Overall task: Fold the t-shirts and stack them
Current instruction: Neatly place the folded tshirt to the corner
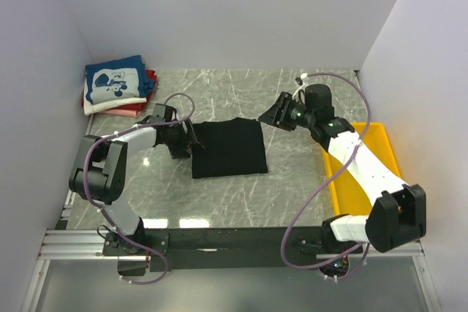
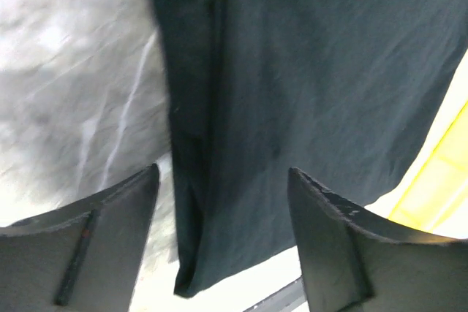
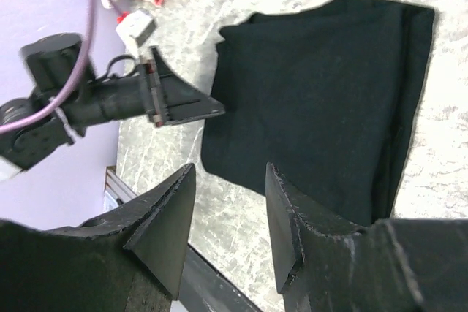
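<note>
Black cloth, centre stage: the black t-shirt [image 1: 229, 149] lies flat mid-table on the grey marble table [image 1: 241, 199], folded to a rough rectangle. It's plain and dark; the top cam shows no detail on it.

Far-left corner holds the folded stack. The blue t-shirt [image 1: 113, 82] is on top w/ a white cartoon print, and any lettering is too small to read. The white t-shirt [image 1: 93, 107] edges out beneath, and the red t-shirt [image 1: 148, 87] peeks out on the right side.

The left gripper [image 1: 191, 139] sits at the black shirt's left edge. Its wrist cam shows the fingers spread wide w/ the shirt's doubled-over fold between them. The top cam can't resolve that fold.

The right gripper [image 1: 269, 116] hovers well above the table, jaws apart, gripping nothing. It isn't touching the cloth. Its wrist cam catches the left gripper side-on, tip just at the shirt's edge, plus a scrap of the stack.

The yellow tray [image 1: 376, 144] is at the table's right, under the right arm, apart from the shirt.
</note>
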Controlling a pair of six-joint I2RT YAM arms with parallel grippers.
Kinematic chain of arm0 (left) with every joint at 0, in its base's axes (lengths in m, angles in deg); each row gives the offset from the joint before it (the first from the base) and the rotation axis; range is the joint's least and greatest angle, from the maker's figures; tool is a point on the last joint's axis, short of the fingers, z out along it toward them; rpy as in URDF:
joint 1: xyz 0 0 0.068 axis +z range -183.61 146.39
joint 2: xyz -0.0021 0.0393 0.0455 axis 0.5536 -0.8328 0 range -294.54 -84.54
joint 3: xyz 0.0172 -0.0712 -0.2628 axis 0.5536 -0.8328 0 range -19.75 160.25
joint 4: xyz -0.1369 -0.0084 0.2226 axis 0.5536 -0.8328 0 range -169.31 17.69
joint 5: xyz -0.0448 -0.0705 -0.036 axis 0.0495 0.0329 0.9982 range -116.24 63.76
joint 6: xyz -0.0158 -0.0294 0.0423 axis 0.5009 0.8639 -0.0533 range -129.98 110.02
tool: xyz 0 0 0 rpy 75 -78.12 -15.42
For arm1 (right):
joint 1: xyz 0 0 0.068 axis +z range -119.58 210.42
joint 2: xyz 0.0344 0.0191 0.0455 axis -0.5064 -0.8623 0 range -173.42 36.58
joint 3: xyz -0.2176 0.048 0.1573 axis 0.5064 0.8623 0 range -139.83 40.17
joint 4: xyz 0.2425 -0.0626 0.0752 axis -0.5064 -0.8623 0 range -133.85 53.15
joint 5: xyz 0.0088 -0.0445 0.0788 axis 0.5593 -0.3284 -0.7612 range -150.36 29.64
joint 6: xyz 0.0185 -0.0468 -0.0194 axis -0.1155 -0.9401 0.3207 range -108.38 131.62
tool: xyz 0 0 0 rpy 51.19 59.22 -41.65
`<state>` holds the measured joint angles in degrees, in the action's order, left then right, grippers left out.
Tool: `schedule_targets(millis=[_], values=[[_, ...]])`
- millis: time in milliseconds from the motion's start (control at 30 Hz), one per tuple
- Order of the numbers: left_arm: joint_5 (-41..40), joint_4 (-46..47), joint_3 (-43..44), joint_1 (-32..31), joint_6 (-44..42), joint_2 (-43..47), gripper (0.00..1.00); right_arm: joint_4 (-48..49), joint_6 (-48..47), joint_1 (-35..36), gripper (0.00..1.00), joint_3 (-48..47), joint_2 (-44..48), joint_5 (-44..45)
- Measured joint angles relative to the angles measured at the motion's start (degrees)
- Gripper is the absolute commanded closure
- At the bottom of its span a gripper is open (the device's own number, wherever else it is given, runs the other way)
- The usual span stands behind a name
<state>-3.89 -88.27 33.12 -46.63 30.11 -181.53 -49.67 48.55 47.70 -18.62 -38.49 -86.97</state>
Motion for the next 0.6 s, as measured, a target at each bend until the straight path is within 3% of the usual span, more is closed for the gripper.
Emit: schedule_targets(millis=[167, 267, 300, 333, 400, 600], values=[[-0.94, 1.51, 2.49, -2.4, 0.66, -2.86, 0.36, -0.11, -0.79, 0.0, 0.5, 0.9, 3.3, 0.11], [-4.13, 1.01, 5.07, -4.92, 1.16, -5.16, 0.6, -0.44, -0.96, 0.0, 0.5, 1.09, 4.26, 0.24], [-5.35, 0.66, 6.03, -5.73, 1.16, -5.99, 0.78, -0.48, -0.98, 0.0, 0.5, 1.16, 4.59, 0.22], [-6.95, 0.26, 6.84, -6.38, 1.25, -6.6, 0.88, -0.55, -1.01, 0.0, 0.51, 1.2, 4.94, 0.22], [-9.68, -1.22, 8.57, -7.17, 1.11, -7.5, 0.99, -0.52, -1.01, 0.0, 0.52, 1.4, 5.84, 0.24], [-24.46, -11.37, 19.45, -8.35, -2.21, -10.86, 0.99, 0.04, -0.5, 0.13, 0.54, 4.74, 11.04, 0.98]])
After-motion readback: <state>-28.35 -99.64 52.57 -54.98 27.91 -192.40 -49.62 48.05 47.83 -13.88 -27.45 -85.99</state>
